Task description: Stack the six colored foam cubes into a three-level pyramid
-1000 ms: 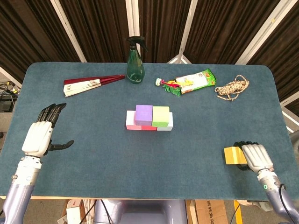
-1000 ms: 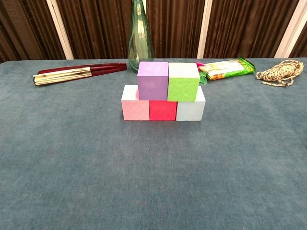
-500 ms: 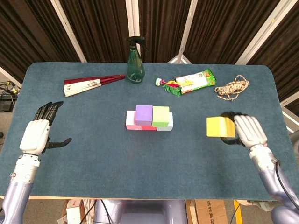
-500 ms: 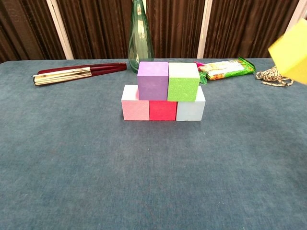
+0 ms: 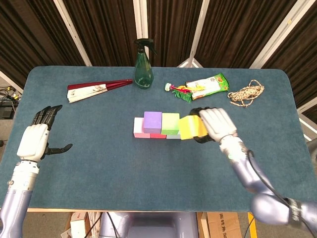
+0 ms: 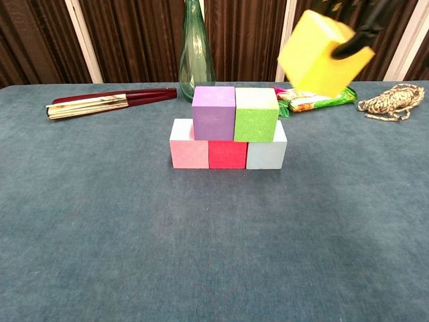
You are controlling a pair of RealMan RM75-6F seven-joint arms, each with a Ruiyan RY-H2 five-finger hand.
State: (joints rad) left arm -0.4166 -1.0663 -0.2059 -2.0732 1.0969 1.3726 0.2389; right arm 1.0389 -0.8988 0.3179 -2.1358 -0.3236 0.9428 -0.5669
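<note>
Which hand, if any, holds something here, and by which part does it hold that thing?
The right hand grips the yellow cube by its right side, held in the air. The left hand holds nothing.

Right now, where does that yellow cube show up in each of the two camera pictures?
Head view: the yellow cube is near the middle, held by the right hand, just right of the green cube.
Chest view: the yellow cube is at upper right, in the air, tilted, above and right of the green cube.
Shared landmark: the green spray bottle behind the stack.
</note>
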